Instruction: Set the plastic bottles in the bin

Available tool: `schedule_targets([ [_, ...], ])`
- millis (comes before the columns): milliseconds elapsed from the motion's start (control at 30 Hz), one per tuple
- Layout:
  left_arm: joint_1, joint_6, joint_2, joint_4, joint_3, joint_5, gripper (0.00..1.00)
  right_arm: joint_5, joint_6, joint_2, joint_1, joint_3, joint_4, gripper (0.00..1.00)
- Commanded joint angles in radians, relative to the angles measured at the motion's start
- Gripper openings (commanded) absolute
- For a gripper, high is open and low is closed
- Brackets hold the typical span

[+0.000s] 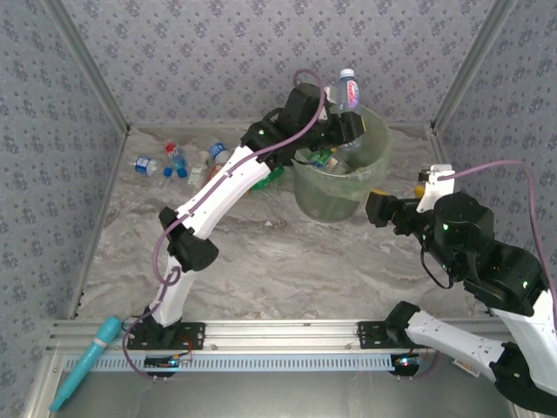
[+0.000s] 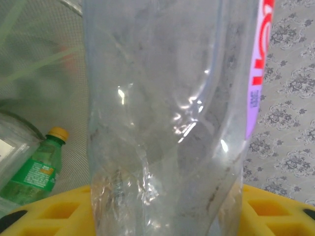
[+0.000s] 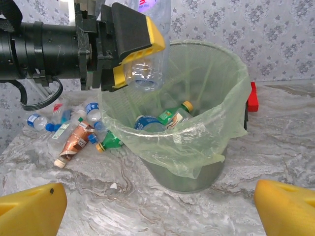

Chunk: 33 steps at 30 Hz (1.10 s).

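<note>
A clear bottle [image 1: 349, 90] with a white cap and a pink-red label hangs upright over the bin [image 1: 376, 165], a round grey-green bucket lined with a light-green bag. My left gripper [image 1: 346, 124] is opening around the bottle's lower body. In the left wrist view the bottle [image 2: 167, 123] stands between the yellow fingers [image 2: 49, 211]. From the right wrist I see the left gripper [image 3: 140, 54] around it above the bin's rim [image 3: 231, 98], with a green bottle [image 3: 174, 115] and a blue-labelled one [image 3: 147, 123] inside. My right gripper [image 3: 160, 201] stands open, right of the bin, holding nothing.
Several loose bottles [image 1: 174, 161] lie on the table left of the bin, among them a brown-labelled one [image 3: 74, 142] and a green one [image 3: 110, 141]. A red object [image 3: 252, 97] sits behind the bin. A teal tool [image 1: 87, 361] rests on the near rail.
</note>
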Motion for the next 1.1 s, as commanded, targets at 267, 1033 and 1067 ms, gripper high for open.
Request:
schedule_targets([
  [267, -0.010, 0.027, 0.003, -0.108, 0.061, -0.005, 1.00, 0.022, -0.024, 0.008, -0.013, -0.012, -0.010, 1.00],
  [1033, 0.094, 0.165, -0.465, -0.046, -0.507, -0.145, 1.00, -0.084, 0.064, 0.189, 0.008, 0.004, 0.152, 1.00],
  [1067, 0.116, 0.160, -0.516, -0.014, -0.586, -0.144, 1.00, -0.083, 0.074, 0.201, 0.017, 0.004, 0.165, 1.00],
])
